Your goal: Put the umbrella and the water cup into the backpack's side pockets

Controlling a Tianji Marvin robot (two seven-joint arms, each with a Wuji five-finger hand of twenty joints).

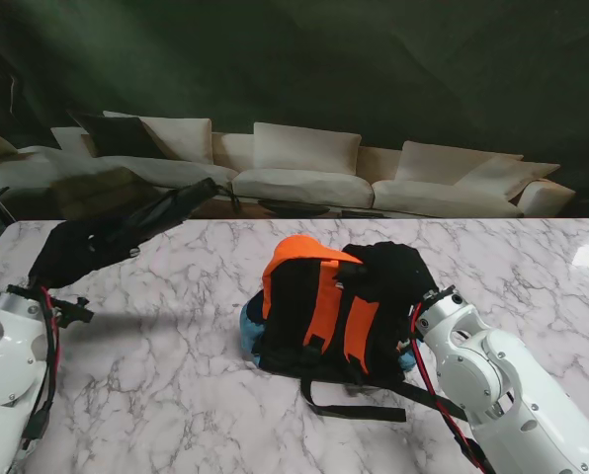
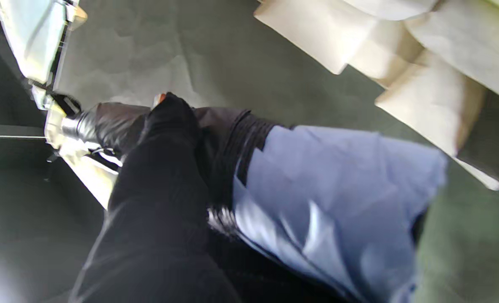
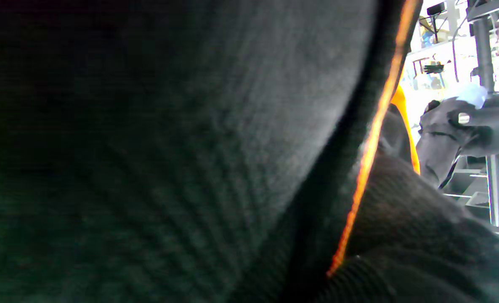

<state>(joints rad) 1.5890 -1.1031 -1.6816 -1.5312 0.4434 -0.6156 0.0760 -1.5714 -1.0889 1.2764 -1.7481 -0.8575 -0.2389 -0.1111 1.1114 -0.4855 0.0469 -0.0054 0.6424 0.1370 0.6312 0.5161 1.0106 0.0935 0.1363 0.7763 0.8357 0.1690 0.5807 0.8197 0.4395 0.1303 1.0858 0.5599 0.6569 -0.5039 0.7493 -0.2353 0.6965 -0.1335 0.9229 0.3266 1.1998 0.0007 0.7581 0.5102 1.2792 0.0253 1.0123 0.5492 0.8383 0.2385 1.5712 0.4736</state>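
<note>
On the marble table [image 1: 176, 385], near its middle: backpack [image 1: 319, 316], black and orange, standing upright with shoulder straps facing the stand camera, one loose strap trailing on the tabletop on the near side. Pale blue showing low at both sides of the pack — at the left edge [image 1: 249, 331] and a smaller patch at the right, by the right wrist; cannot tell whether either is the water cup or part of the pack. Right hand [image 1: 393, 272], black-gloved, pressed against the upper right side of the backpack; right wrist view filled with dark knit and an orange seam, so whether those fingers are clamped on fabric or merely resting cannot be told. Left hand [image 1: 62, 255], also black-gloved, raised at the left side of the table, well apart from the backpack. Umbrella [image 1: 161, 212], folded and dark, held in that hand and slanting up and away toward the sofa [image 1: 304, 173]. Left wrist view: gloved fingers [image 2: 165, 168] wrapped together around the umbrella [image 2: 338, 189], blue-grey canopy fabric at one end, dark handle portion beside the glove; picture blurred.
</note>
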